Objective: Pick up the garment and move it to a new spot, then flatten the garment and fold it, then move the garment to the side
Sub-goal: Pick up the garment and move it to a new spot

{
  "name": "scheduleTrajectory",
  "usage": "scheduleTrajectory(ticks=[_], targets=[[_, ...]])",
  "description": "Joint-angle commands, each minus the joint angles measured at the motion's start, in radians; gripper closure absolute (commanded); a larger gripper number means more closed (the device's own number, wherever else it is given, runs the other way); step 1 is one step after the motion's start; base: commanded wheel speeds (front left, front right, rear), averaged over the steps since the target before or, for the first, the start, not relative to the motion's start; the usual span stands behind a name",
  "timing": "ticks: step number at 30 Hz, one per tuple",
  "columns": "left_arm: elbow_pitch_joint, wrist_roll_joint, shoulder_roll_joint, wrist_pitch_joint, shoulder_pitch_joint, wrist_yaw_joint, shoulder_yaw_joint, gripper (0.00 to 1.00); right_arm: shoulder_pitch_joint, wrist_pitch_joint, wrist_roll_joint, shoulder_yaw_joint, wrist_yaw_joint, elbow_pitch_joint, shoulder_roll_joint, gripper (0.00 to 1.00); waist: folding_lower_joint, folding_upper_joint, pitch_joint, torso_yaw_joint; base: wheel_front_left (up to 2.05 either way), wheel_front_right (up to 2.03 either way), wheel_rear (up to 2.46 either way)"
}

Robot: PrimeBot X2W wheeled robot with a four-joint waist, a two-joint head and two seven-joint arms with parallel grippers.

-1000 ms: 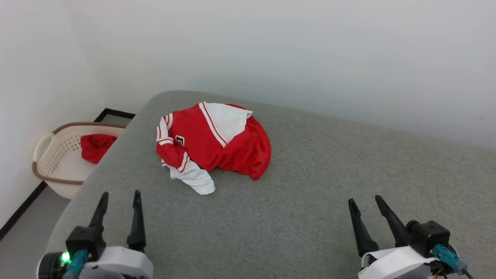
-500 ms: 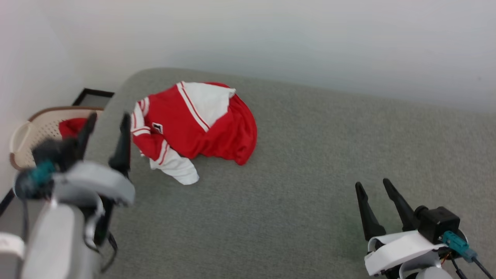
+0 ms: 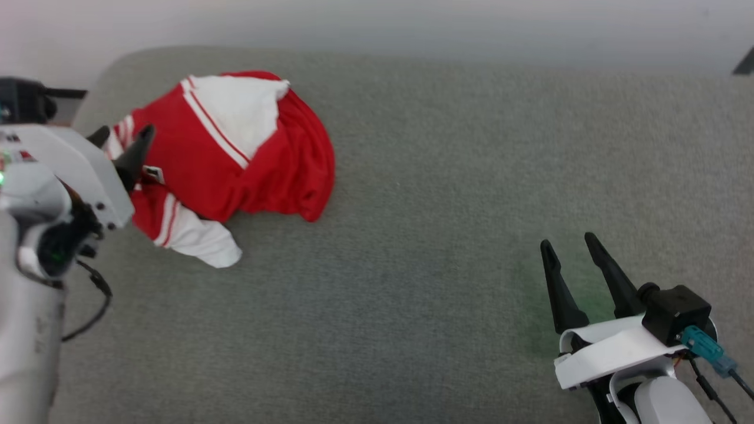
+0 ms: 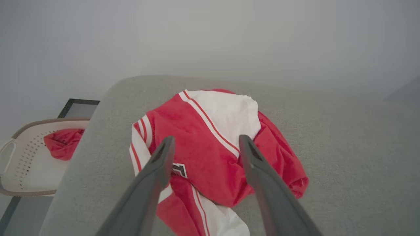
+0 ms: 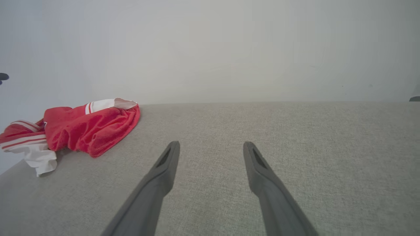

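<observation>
While left claw (image 4: pixel 206 138) and right claw (image 5: pixel 211 144) gape empty, the basket (image 4: pixel 26 183) holds a red cloth (image 4: pixel 62 147).

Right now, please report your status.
Both open: left hand aimed at garment, right hand apart. Crumpled garment, not held. A basket sits aside.

Bare grey cushion (image 3: pixel 442 235) right of garment (image 3: pixel 235 159), wall (image 3: pixel 412 23) behind

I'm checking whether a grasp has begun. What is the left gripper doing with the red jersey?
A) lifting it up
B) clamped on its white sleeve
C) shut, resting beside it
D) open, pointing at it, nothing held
D: in the left wrist view the fingers of the left gripper stand apart, framing the crumpled jersey lying loose.
</observation>
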Motion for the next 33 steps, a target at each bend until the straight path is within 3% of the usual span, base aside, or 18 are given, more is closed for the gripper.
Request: scheduleTrajectory(ticks=[1, 6, 15, 27, 28, 29, 30, 31, 33], targets=[[0.007, -0.011, 0.006, 0.012, -0.014, 0.001, -0.005, 0.00, -0.017, -0.002, -0.006, 0.001, 0.000, -0.007, -0.002, 0.00, 0.0000, 0.0000, 0.068, -0.057, 0.00, 0.00, 0.00], [0.092, -0.026, 0.030, 0.135, -0.082, 0.007, -0.034, 0.00, -0.029, 0.000, -0.013, 0.005, 0.000, -0.033, -0.003, 0.00, 0.0000, 0.0000, 0.118, -0.076, 0.00, 0.00, 0.00], [0.256, -0.009, 0.047, 0.316, -0.165, 0.079, -0.073, 0.00, -0.047, 0.044, -0.023, 0.017, 0.000, -0.125, 0.004, 0.00, 0.0000, 0.0000, 0.175, -0.106, 0.00, 0.00, 0.00], [0.398, -0.015, 0.008, 0.309, -0.217, 0.097, -0.090, 0.00, -0.044, 0.105, -0.035, 0.019, 0.000, -0.245, 0.008, 0.00, 0.0000, 0.0000, 0.220, -0.119, 0.00, 0.00, 0.00], [0.408, -0.017, 0.002, 0.308, -0.221, 0.097, -0.091, 0.15, -0.043, 0.108, -0.035, 0.017, 0.000, -0.249, 0.008, 0.00, 0.0000, 0.0000, 0.220, -0.118, 0.00, 0.00, 0.00], [0.418, -0.017, -0.002, 0.305, -0.226, 0.095, -0.094, 0.45, -0.043, 0.111, -0.035, 0.016, 0.000, -0.253, 0.007, 0.00, 0.0000, 0.0000, 0.220, -0.116, 0.00, 0.00, 0.00], [0.425, -0.017, -0.006, 0.296, -0.231, 0.095, -0.093, 0.67, -0.042, 0.111, -0.034, 0.015, 0.000, -0.255, 0.007, 0.00, 0.0000, 0.0000, 0.219, -0.114, 0.00, 0.00, 0.00], [0.433, -0.023, -0.010, 0.289, -0.238, 0.094, -0.089, 1.00, -0.041, 0.113, -0.034, 0.016, 0.000, -0.256, 0.006, 0.00, 0.0000, 0.0000, 0.216, -0.112, 0.00, 0.00, 0.00], [0.445, -0.022, -0.007, 0.277, -0.254, 0.085, -0.088, 1.00, -0.040, 0.116, -0.034, 0.017, 0.000, -0.256, 0.005, 0.00, 0.0000, 0.0000, 0.206, -0.107, 0.00, 0.00, 0.00]])
